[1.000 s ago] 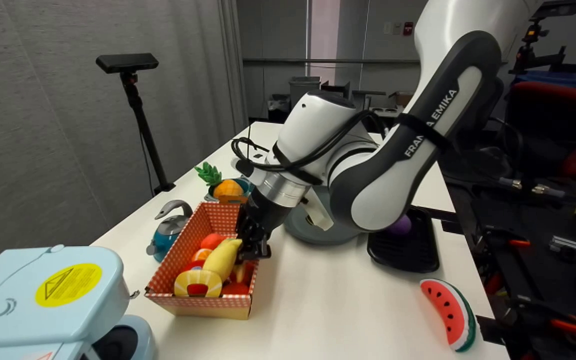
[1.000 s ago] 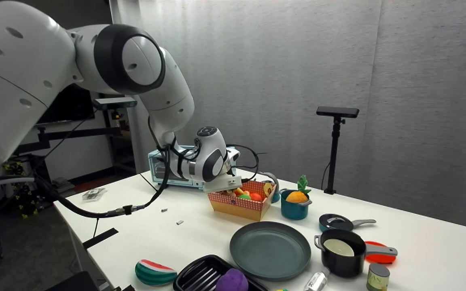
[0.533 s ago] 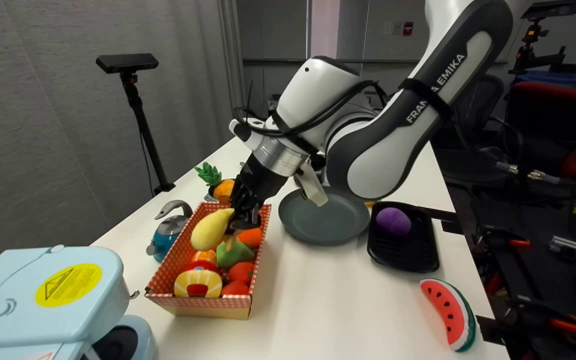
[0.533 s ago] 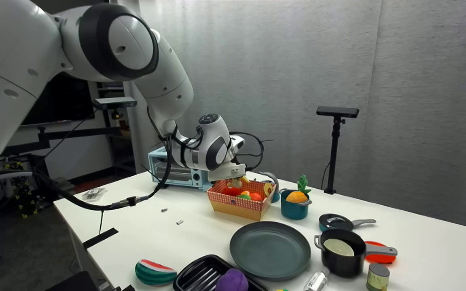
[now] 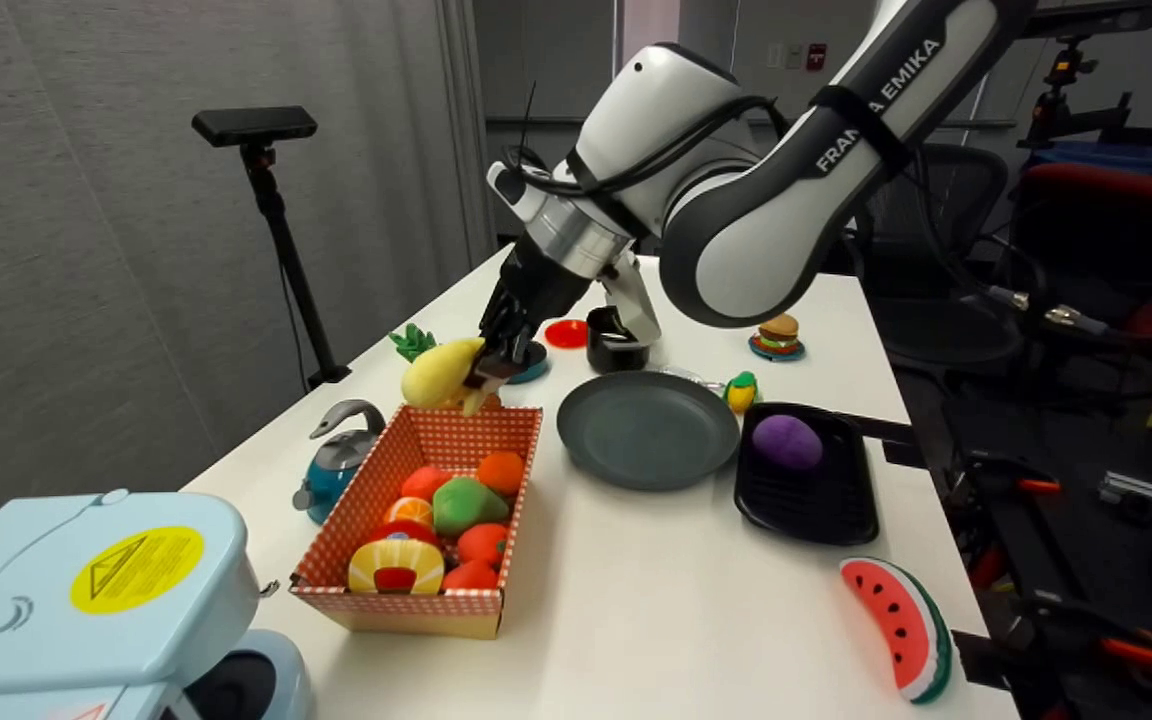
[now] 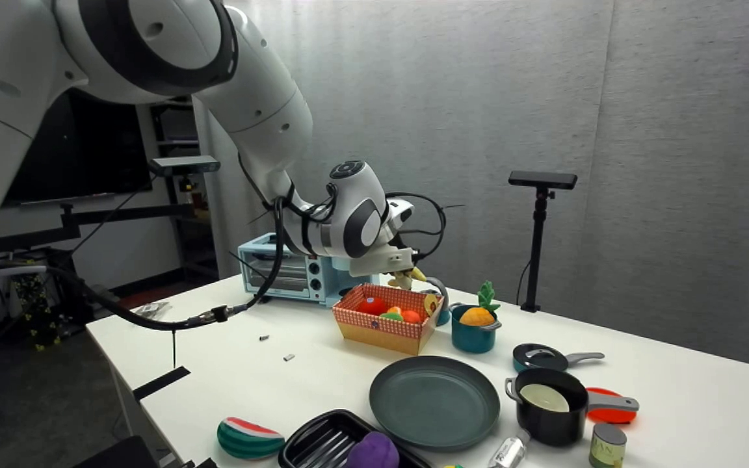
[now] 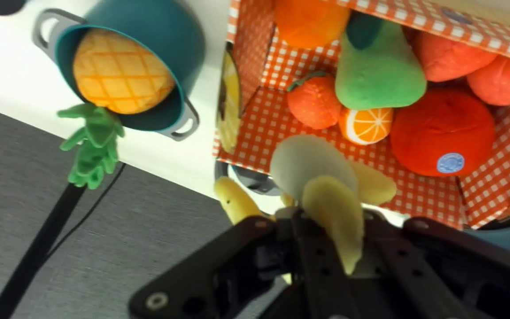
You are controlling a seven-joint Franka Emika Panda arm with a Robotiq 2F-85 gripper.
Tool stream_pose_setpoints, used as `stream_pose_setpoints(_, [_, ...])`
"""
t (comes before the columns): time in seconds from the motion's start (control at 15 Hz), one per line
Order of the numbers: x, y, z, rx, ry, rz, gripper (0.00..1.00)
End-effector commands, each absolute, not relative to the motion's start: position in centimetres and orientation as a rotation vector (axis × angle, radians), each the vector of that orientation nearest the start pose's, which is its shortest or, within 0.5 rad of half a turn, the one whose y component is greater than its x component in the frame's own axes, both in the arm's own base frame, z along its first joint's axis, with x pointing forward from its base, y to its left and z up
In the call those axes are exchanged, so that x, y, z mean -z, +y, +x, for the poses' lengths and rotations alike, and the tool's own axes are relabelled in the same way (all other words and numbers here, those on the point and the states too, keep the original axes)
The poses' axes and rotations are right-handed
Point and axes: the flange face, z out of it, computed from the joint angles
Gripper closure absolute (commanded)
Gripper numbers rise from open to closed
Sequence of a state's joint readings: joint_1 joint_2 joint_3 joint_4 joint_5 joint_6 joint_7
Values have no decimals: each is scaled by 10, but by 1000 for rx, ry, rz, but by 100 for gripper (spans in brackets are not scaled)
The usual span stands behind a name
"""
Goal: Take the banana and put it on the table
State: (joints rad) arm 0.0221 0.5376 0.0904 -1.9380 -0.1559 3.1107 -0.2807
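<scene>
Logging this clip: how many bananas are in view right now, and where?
1. The banana is held in the gripper, up above the level of the basket. Any others could be hidden beneath the fruit inside it; none shows there.

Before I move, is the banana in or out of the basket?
Out: the gripper holds the banana aloft, outside the basket in both exterior views.

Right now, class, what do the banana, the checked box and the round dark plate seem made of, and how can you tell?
The banana: probably matte plush fabric; soft-looking peel flaps, no glossy highlights.
The checked box: likely printed cardboard, given thin, flat walls and crisp corners.
The round dark plate: smooth, dull finish; coated metal or plastic, I can't tell.
</scene>
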Motion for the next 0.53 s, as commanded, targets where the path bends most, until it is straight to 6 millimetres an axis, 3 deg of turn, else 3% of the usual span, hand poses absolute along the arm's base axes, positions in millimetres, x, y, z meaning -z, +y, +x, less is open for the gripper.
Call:
stream_pose_setpoints(0.0, [-293,39,654,979,-627,-3043,97])
stream_pose_setpoints(0.27, [-296,-3,649,968,-512,-3131,97])
stream_pose_setpoints(0.47, [-299,-17,646,970,-450,-3172,97])
